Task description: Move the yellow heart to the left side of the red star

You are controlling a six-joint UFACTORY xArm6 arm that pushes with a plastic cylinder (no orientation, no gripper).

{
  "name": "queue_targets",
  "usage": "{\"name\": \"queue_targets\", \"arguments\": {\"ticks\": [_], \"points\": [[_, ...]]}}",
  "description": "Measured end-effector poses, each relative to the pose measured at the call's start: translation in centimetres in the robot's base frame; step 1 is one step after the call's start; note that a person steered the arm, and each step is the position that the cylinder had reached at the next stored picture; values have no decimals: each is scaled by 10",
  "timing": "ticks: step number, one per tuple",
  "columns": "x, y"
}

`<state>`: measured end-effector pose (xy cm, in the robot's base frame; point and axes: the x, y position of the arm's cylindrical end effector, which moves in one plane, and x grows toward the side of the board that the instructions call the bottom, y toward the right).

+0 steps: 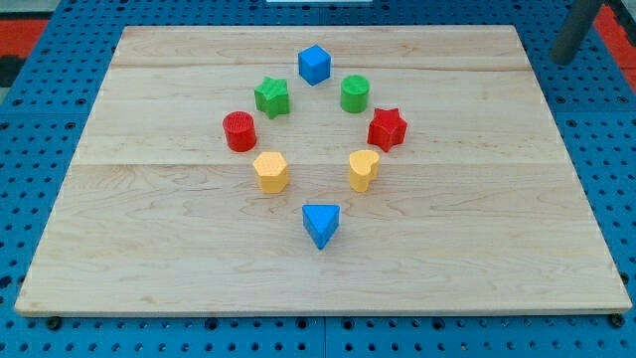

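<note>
Nothing looks done yet: yellow heart (364,169) sits below-left of red star (388,129), my tip at the top right, off the board, no jaws fitted.

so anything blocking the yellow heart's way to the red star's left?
Nothing visible does. The yellow heart sits just below-left of the red star, and the spot left of the star is bare. The green cylinder lies above that spot.
</note>
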<state>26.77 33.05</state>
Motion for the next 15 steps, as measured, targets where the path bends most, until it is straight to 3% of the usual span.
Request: {"name": "queue_targets", "arguments": {"ticks": [1, 3, 4, 5, 6, 9, 12, 14, 15], "points": [[24, -13], [159, -57], [215, -128], [224, -207], [224, -246], [202, -312], [164, -291], [184, -292], [188, -241]]}}
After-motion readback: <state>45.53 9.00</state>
